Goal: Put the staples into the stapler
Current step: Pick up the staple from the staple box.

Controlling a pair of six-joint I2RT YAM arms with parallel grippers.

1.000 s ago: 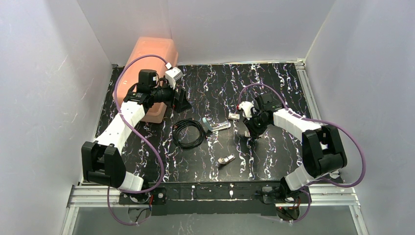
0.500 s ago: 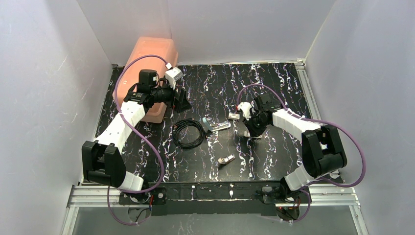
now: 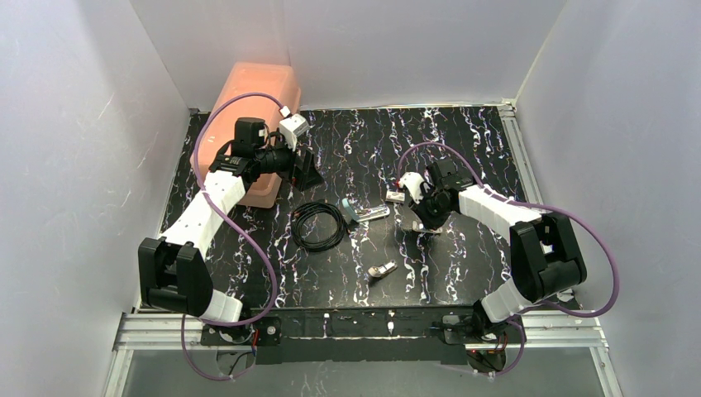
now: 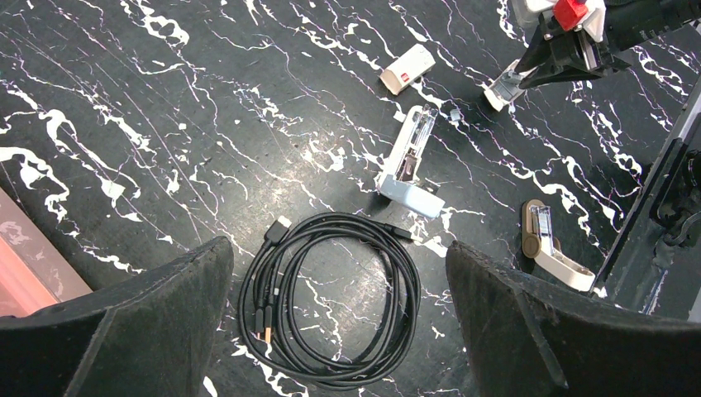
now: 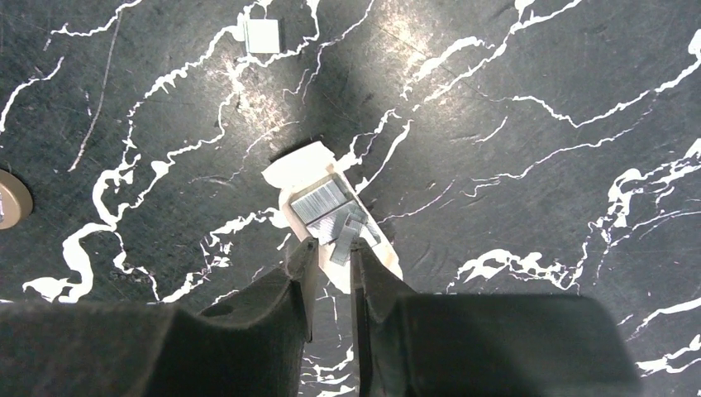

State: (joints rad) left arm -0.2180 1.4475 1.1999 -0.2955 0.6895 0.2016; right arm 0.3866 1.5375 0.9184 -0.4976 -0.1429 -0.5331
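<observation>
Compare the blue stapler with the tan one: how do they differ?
The blue stapler is light blue and lies beside the cable coil; the tan stapler is beige and lies nearer the front edge of the table. Both look opened and untouched.

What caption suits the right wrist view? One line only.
Right gripper straddles a loose staple strip in its open cream tray on the black marbled table.

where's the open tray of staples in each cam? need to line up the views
Top external: tray of staples right of centre, mostly hidden under the right arm's wrist.
Left wrist: tray upper right, beside the black fingers.
Right wrist: tray at centre, just ahead of the fingertips.
Shared landmark: the right gripper, at the tray in every view.
</observation>
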